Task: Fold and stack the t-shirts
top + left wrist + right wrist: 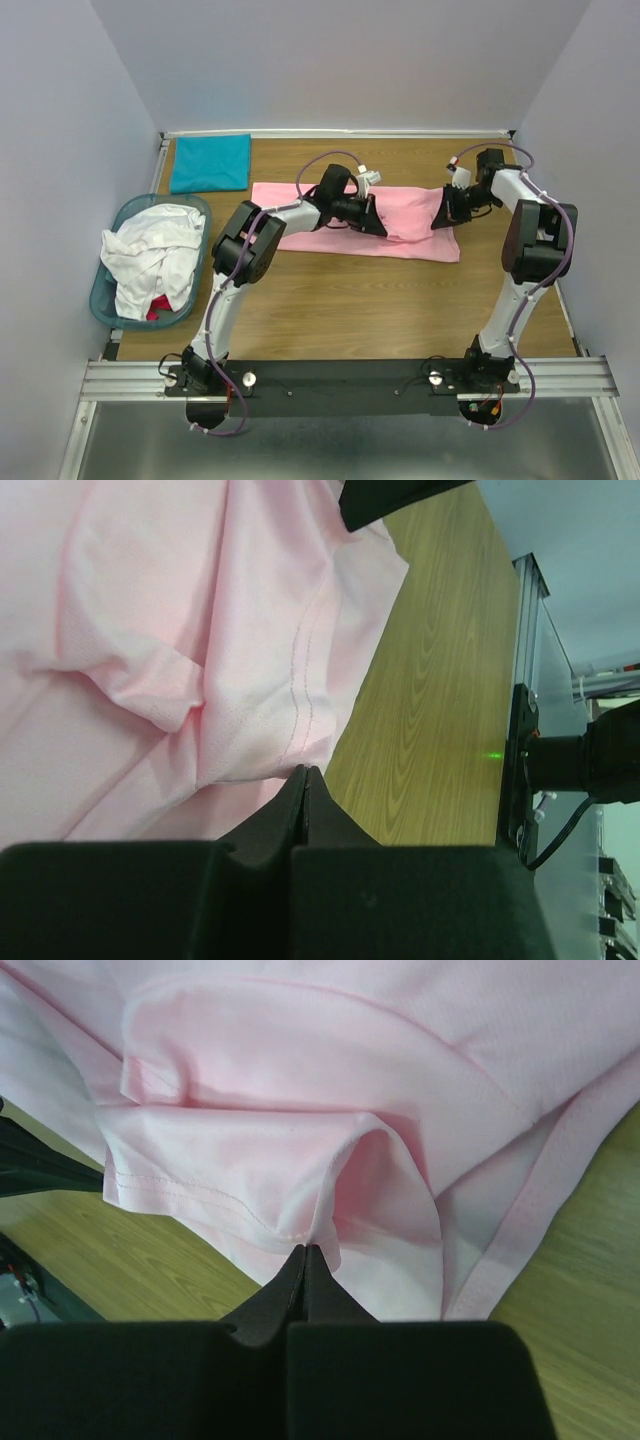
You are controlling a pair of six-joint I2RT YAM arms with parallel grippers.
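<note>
A light pink t-shirt (410, 235) lies as a long strip across the back middle of the wooden table. My left gripper (375, 222) is shut, its tips pinching the shirt's stitched hem (300, 695) near the strip's front edge; the shirt fills about the left half of the left wrist view (150, 630). My right gripper (442, 215) is shut on a raised fold of the hem at the shirt's right end (300, 1080). A teal t-shirt (210, 163) lies folded flat at the back left corner. White t-shirts (150, 250) are crumpled in the basket.
A light-blue plastic basket (105, 300) stands at the table's left edge, with a bit of red cloth (155, 305) under the white shirts. Walls close in the back and sides. A metal rail (340, 375) with the arm bases runs along the near edge.
</note>
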